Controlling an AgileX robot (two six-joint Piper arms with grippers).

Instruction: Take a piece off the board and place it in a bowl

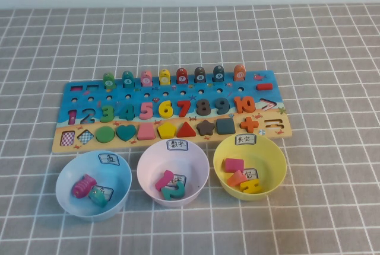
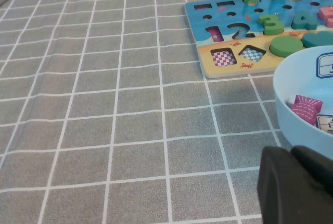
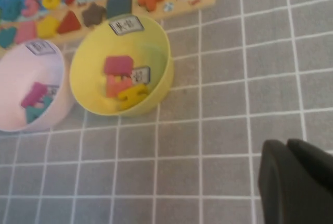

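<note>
Red minus piece [image 1: 264,86] on board [image 1: 71,92] — not in yellow bowl [image 1: 279,166]; right gripper [image 3: 291,182] pressed together, off beside bowl; left gripper [image 2: 291,182] near blue bowl [image 2: 291,86], jaws — cannot tell

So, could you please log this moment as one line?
red minus piece: on board | yellow bowl: three pieces | left gripper: parked | right gripper: shut, moving

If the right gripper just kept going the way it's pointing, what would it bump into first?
Probably the yellow bowl. The right gripper, shut and empty, hangs over bare tablecloth beside that bowl. Depth is unclear, so it might touch cloth first.
</note>
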